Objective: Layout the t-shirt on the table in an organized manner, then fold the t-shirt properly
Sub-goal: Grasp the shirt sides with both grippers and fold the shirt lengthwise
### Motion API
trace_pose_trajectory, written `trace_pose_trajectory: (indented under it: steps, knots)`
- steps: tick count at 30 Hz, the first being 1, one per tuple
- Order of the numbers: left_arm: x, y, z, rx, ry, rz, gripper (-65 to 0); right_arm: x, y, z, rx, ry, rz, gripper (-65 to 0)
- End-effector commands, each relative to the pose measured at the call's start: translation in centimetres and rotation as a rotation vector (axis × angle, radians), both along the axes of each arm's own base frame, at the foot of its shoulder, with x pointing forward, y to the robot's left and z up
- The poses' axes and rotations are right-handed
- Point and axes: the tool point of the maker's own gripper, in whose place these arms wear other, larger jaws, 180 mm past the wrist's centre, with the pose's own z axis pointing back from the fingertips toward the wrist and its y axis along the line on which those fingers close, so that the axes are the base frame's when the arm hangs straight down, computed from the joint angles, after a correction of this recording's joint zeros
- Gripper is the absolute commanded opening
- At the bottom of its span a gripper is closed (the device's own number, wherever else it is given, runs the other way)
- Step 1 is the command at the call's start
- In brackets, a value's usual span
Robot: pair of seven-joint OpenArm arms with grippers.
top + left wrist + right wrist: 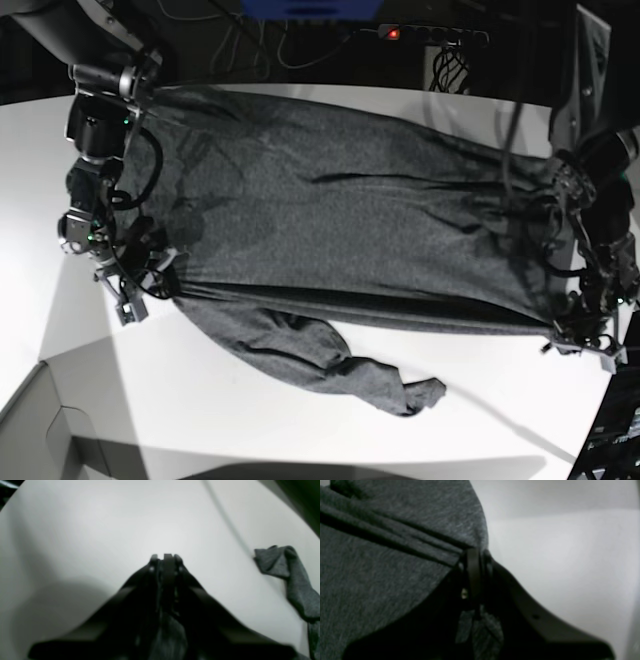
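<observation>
The dark grey t-shirt [350,230] is spread wide across the white table [300,430], pulled taut between both grippers. One bunched sleeve [400,385] trails toward the front edge. On the left of the base view, my right gripper [150,285] is shut on the shirt's edge. Up close, the cloth [382,567] folds into creases at that gripper's closed tips [473,555]. My left gripper [578,335], on the right of the base view, is also shut. In the left wrist view the left gripper [166,557] has grey cloth [170,635] pinched between its fingers.
A grey box corner [50,430] sits at the lower left. A power strip [430,33] and cables lie beyond the table's far edge. A loose end of the shirt [287,572] rests on the table [100,530] to the left of the left gripper in the base view.
</observation>
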Motion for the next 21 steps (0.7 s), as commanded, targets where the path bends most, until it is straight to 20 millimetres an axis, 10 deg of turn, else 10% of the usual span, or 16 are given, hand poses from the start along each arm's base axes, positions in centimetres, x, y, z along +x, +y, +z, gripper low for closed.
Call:
trace_pose_trajectory:
  steps: [1,12,21]
  knots:
    - [1.2,1.8,3.1,0.028,-0.075,0.033,-65.0,0.3,-1.5,0.4,-0.056,0.013,-0.011,-65.0]
    - [1.4,-0.2,2.1,-0.02,-0.03,-0.006,-65.0,1.0,-1.1,4.7,-0.118,-0.129,0.0,-65.0]
    - [-0.4,-0.1,5.3,-0.016,-0.095,-0.014,-65.0,-0.1,-0.9,9.6,-0.203,-0.274,0.007,-65.0]
